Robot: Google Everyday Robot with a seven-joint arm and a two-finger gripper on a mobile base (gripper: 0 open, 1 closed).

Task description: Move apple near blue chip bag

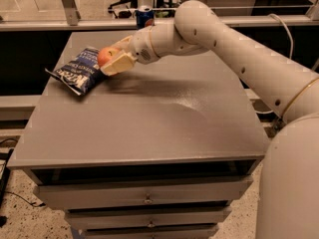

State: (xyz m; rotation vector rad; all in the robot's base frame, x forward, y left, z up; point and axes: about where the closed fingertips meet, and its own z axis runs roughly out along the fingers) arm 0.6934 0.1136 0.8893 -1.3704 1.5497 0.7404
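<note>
The apple is red-orange and sits between my gripper's cream fingers. My gripper is shut on the apple and holds it just above the table, at the right edge of the blue chip bag. The bag lies flat and crinkled at the table's left rear, dark blue with white print. My white arm reaches in from the right across the back of the table.
A blue Pepsi can stands upright at the table's far edge, behind my arm. The grey table top has drawers below its front edge. A railing and floor lie beyond the table.
</note>
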